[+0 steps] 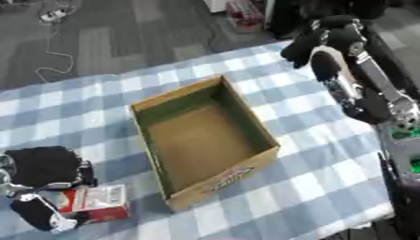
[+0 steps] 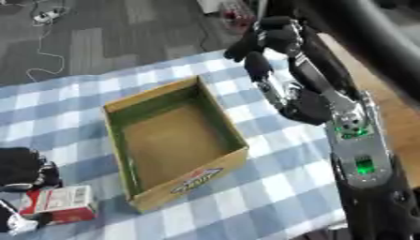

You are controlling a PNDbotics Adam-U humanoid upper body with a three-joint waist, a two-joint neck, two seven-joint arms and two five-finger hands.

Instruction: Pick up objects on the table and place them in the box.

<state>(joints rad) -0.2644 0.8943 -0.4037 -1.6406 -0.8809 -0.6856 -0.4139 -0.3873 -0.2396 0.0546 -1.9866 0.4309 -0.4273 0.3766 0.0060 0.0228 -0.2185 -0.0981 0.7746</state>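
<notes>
In the left eye view, an open cardboard box (image 1: 205, 140) sits askew at the centre of a table covered with a blue-and-white checked cloth (image 1: 320, 183), its bare brown floor showing and a printed logo on the outer wall that faces five o'clock. At about eight o'clock from the box, near the lower left corner, lies a small red-and-white carton (image 1: 100, 203), flat on the cloth and just beside the box's near corner but apart from it. The left hand (image 1: 45, 171) is at that carton: its black palm sits at the carton's ten o'clock side, and fingers curl down round the carton's left end, so the hand is closed round the carton, which lies on the cloth outside the box. The right hand (image 1: 316, 49) hangs at about two o'clock from the box, above the far edge of the table, well apart from the box; its fingers are bent inward, clenched and holding nothing, with the silver-and-black forearm running down toward four o'clock. In the right eye view the same layout shows shifted leftward: the box lies left of centre, the left hand, at the carton at eight o'clock, is partly cut by the left edge, and the right arm fills the right side, with green lights glowing on its lower part.
</notes>
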